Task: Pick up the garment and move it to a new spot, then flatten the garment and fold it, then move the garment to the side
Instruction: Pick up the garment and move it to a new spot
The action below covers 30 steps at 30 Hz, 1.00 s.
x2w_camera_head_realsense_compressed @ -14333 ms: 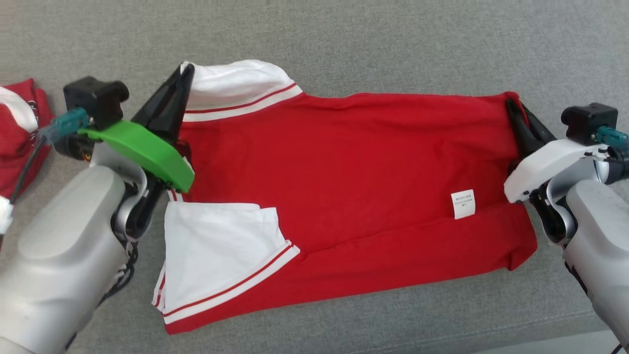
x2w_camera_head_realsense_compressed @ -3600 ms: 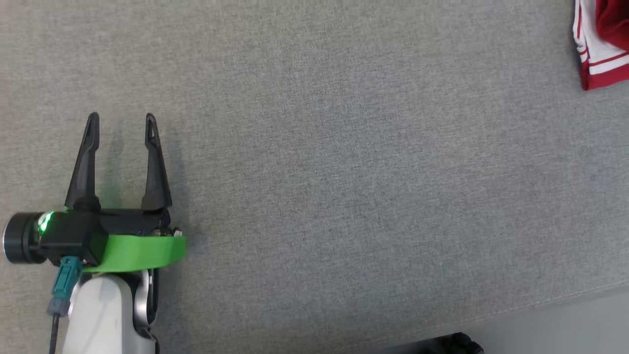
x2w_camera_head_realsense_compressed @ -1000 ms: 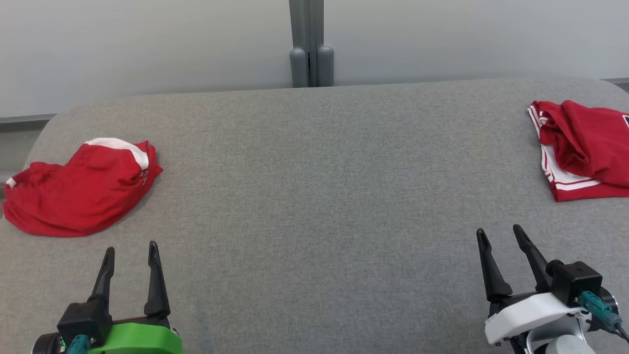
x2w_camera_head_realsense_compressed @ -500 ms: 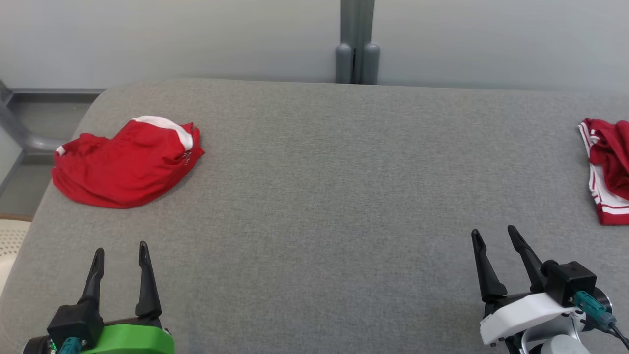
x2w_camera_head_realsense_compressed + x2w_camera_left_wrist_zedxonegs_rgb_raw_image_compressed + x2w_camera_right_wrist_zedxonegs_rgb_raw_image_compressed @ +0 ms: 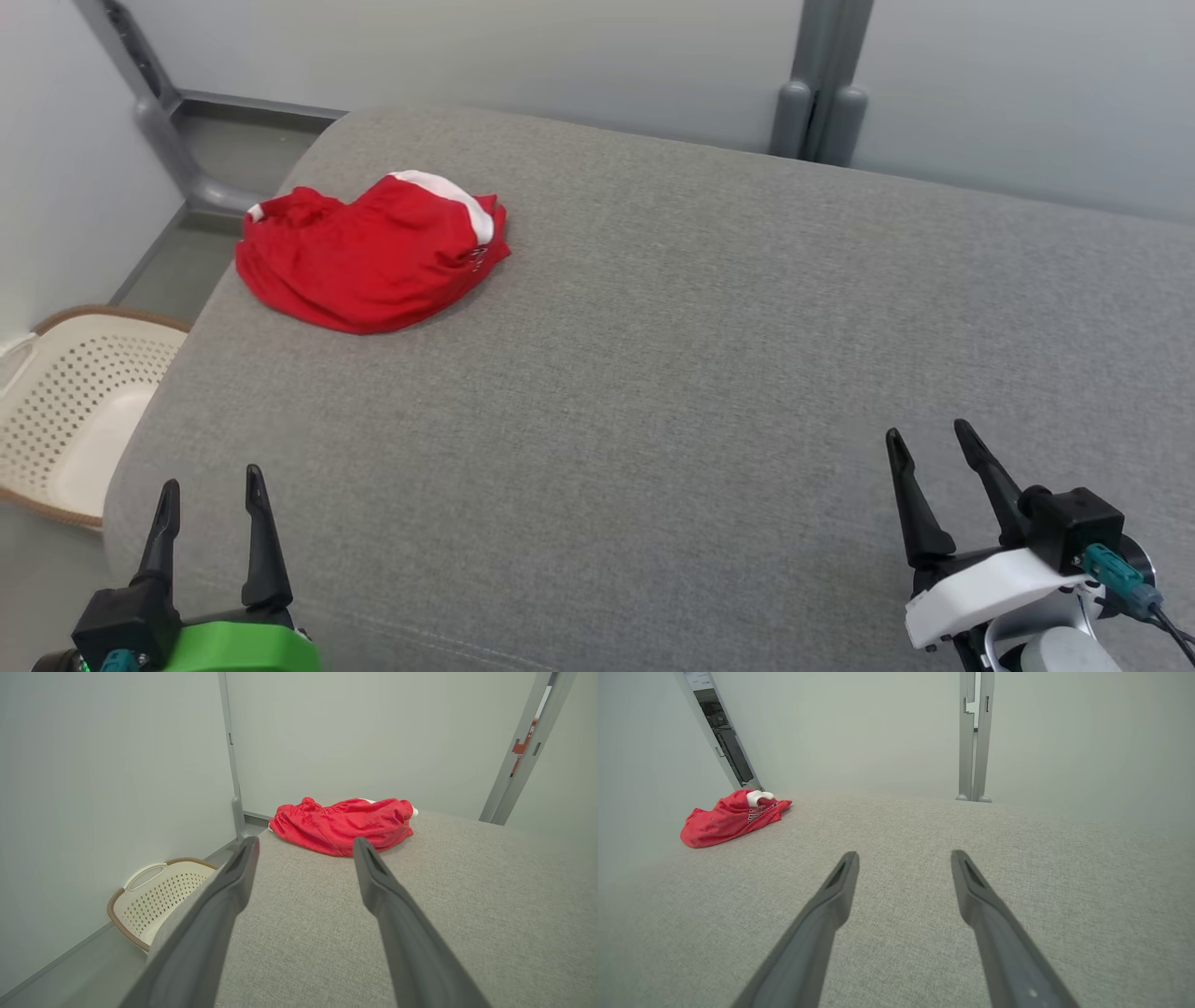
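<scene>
1. Workpiece: the garment [image 5: 369, 252] is red fabric with a white band. It lies in a crumpled heap on the grey padded surface [image 5: 653, 373], near the far left corner.
2. Left arm: the left gripper [image 5: 210, 478] sits at the lower left of the head view, over the near left edge of the padded surface. Its two dark fingers stand spread apart with nothing between them. A green cover [image 5: 238, 649] sits behind the fingers.
3. Right arm: the right gripper [image 5: 927, 429] sits at the lower right of the head view, over the near right part of the padded surface. Its fingers are likewise spread and empty. A white cover [image 5: 980, 583] sits behind them.
4. Clearance: the garment is well apart from both grippers and touches neither. It lies nearer the left gripper than the right.
5. Left wrist view: the garment lies beyond the fingertips, roughly in line with the gap between them.
6. Right wrist view: the garment lies far off to the left, away from the line of the fingers.
7. Surroundings: a pale perforated basket [image 5: 89, 383] stands on the floor [image 5: 187, 271] beside the left end of the padded surface. A grey upright post [image 5: 822, 93] stands against the pale wall [image 5: 467, 47] behind the far edge.
</scene>
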Available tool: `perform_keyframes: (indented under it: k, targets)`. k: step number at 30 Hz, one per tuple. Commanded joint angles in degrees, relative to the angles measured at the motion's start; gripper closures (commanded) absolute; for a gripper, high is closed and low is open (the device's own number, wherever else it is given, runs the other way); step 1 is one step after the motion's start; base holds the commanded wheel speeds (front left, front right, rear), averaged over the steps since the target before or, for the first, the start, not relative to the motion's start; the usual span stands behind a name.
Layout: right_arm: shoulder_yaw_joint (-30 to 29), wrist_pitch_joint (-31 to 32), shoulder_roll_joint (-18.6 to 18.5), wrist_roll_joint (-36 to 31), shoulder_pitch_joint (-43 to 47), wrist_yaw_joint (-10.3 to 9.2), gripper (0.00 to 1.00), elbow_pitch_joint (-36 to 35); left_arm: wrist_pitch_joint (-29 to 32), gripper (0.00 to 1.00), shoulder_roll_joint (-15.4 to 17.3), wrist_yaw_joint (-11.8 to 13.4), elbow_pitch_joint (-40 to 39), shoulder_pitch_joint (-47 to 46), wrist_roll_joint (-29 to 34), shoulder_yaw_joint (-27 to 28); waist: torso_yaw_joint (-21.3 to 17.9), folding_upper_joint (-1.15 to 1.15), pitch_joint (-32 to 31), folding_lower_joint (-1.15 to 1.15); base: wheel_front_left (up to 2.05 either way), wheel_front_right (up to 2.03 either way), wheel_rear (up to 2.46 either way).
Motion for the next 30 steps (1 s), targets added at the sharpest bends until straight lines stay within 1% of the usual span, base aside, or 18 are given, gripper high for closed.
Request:
perform_keyframes:
  k: [1, 8, 14, 21, 30]
  targets:
    - [-0.06, -0.17, -0.17, 0.21, -0.35, -0.09, 0.0, 0.19, -0.01, 0.0, 0.07, 0.35, -0.01, 1.07, 0.16, 0.19, 3.43, 0.0, 0.24, 0.0, 0.0, 0.0, 0.0]
    - [0.27, -0.17, 0.03, 0.16, -0.06, -0.09, 0.0, 0.32, -0.01, 0.0, 0.07, 0.47, -0.33, 1.55, 0.18, 0.63, 7.88, 0.0, 0.26, 0.0, 0.0, 0.0, 0.0]
    - [0.49, -0.17, 0.05, 0.04, -0.27, -0.09, 0.0, 0.5, -0.01, 0.0, 0.07, 0.33, -0.59, 2.09, 0.05, 1.35, 10.02, 0.0, 0.26, 0.0, 0.0, 0.0, 0.0]
    - [0.63, -0.17, 0.08, 0.03, -0.01, -0.09, 0.0, 0.63, -0.01, 0.0, 0.07, 0.52, -0.54, 2.03, -0.09, 1.47, 10.75, 0.0, 0.13, 0.0, 0.0, 0.0, 0.0]
    - [0.96, -0.17, 0.36, 0.37, 0.35, -0.09, 0.0, 0.64, -0.01, 0.0, 0.07, 0.66, -0.54, 2.32, 0.11, 1.59, 9.75, 0.0, -0.41, 0.0, 0.0, 0.0, 0.0]
